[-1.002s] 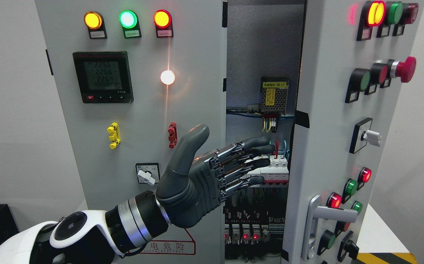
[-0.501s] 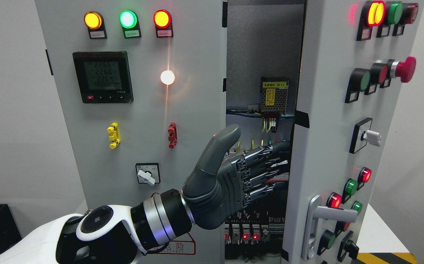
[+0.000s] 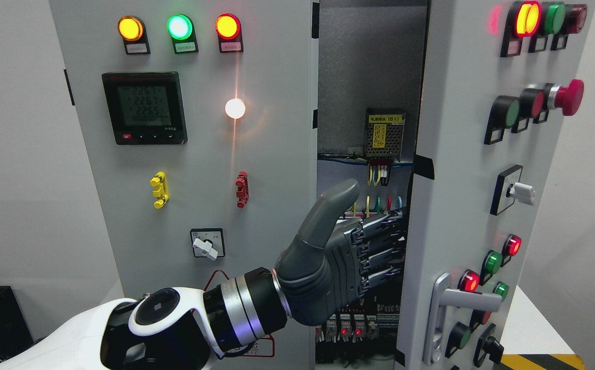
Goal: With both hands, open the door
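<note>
1. The left arm comes in from the lower left, its white forearm shell and silver wrist ring low in the head view.
2. The left hand (image 3: 341,257) reaches rightward into the gap of the electrical cabinet. Its thumb (image 3: 328,213) sticks up, and the four fingers (image 3: 379,244) lie straight and side by side, their tips hidden behind the inner edge of the right door, so I cannot tell whether they hook that edge or only rest against it.
3. The right door (image 3: 462,169) stands ajar, swung toward the camera at the picture's right. It carries a silver lever handle (image 3: 454,303) low down, a red mushroom button (image 3: 567,96), a white rotary switch (image 3: 518,192), and lit red and green pushbuttons.
4. The left door (image 3: 199,169) is flat and closed. On it sit a digital meter (image 3: 144,108), a yellow lamp (image 3: 130,28), a green lamp (image 3: 180,26), a red lamp (image 3: 228,26), and a small selector switch (image 3: 206,244).
5. Deeper inside, between the doors, a meshed power supply with a yellow label (image 3: 384,133) hangs above coloured wires, and small red lights glow on a row of modules (image 3: 348,329).
</note>
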### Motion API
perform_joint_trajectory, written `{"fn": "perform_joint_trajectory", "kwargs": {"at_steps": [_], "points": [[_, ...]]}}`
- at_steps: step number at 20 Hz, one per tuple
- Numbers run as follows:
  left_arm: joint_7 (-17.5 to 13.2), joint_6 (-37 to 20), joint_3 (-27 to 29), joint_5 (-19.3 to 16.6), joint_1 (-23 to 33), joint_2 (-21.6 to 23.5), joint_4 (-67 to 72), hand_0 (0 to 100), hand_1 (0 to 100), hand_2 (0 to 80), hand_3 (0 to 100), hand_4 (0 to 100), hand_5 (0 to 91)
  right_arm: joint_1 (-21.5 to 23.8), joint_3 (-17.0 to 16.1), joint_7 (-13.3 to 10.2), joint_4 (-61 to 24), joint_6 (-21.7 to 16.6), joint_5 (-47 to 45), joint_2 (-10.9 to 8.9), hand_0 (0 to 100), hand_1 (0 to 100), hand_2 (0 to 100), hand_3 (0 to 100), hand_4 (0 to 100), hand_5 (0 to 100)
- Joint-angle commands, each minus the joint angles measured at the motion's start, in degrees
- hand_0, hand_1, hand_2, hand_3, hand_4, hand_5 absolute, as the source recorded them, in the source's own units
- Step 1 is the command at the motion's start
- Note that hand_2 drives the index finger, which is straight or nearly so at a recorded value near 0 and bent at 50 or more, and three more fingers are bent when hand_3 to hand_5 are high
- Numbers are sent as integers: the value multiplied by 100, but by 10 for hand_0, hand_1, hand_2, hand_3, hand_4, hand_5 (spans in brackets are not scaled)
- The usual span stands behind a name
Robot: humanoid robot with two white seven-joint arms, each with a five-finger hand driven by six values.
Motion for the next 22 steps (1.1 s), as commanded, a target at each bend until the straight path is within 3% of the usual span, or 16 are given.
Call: {"fn": "perform_joint_trajectory", "kwargs": {"at_steps": [1, 22], "points": [[-13, -19, -100, 3, -12, -298, 87, 0, 0, 0, 0, 0, 0, 0, 0, -1, -2, 1, 0, 0, 191, 0, 0, 0, 0, 0], [-4, 34, -197, -32, -92, -1431, 324, 0, 0, 0, 0, 0, 0, 0, 0, -1, -2, 1, 0, 0, 191, 0, 0, 0, 0, 0]]}}
